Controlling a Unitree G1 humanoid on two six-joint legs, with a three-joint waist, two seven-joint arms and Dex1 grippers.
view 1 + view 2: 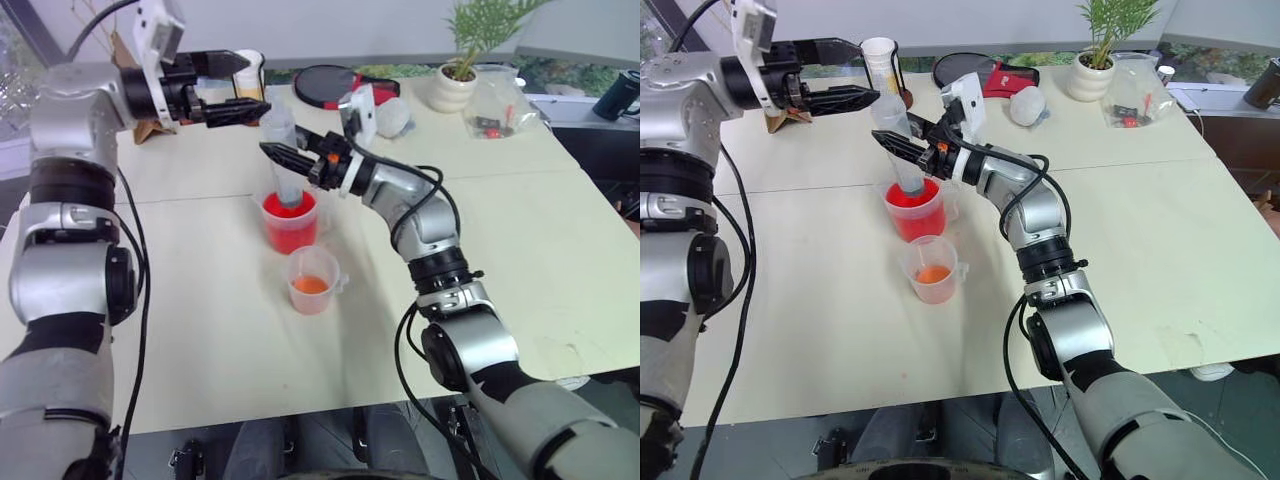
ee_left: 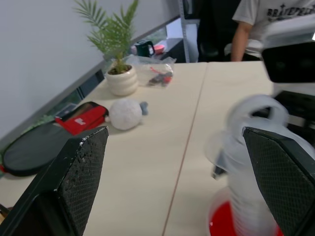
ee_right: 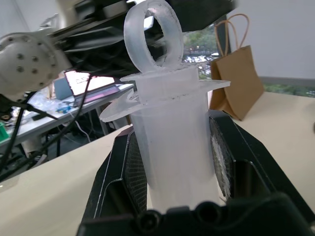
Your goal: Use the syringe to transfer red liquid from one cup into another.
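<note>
A potted plant (image 1: pixel 455 75) and paddle (image 1: pixel 325 84) sit on the table (image 1: pixel 520 260).

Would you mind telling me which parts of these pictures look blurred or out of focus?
Left wrist view: the clear plastic syringe is smeared and soft, while the potted plant stays sharp. Right wrist view: the syringe is crisp, the brown paper bag behind it soft.
</note>
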